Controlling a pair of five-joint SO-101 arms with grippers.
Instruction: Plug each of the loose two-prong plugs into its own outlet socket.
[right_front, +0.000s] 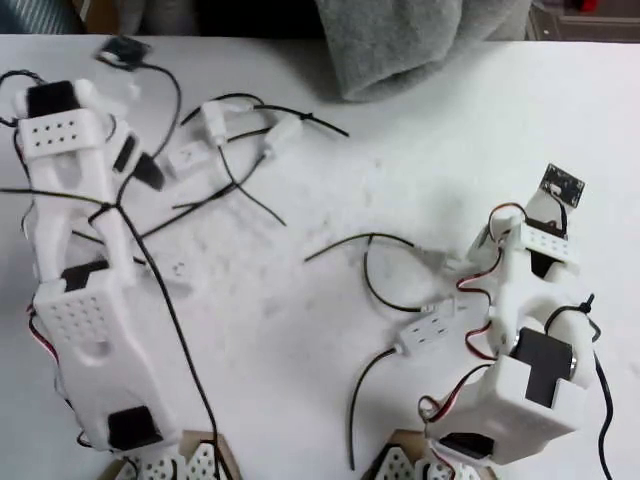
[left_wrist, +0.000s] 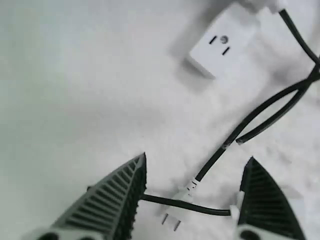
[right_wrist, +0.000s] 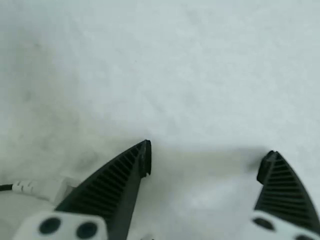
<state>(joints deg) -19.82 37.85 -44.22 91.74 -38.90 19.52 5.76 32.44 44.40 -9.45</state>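
Note:
My left gripper (left_wrist: 192, 172) is open just above the table, and a white two-prong plug (left_wrist: 175, 216) on a black cable lies between its dark fingers (left_wrist: 117, 192). Farther off sits a white outlet block (left_wrist: 220, 45), socket face up. In the high view this gripper (right_front: 138, 165) hangs next to that outlet block (right_front: 188, 155). Two more white plugs (right_front: 215, 120) (right_front: 283, 130) lie beyond it. My right gripper (right_wrist: 207, 162) is open over bare table. A white plug (right_wrist: 42, 189) lies just outside one of its fingers (right_wrist: 122, 185); in the high view this plug (right_front: 435, 258) lies left of the right gripper (right_front: 487, 243).
A second white outlet block (right_front: 430, 325) with a black cable lies in front of the right arm. Black cables (right_front: 235, 185) cross the table's back left. A grey cloth (right_front: 420, 45) hangs over the far edge. A small white socket piece (right_front: 177, 268) lies by the left arm.

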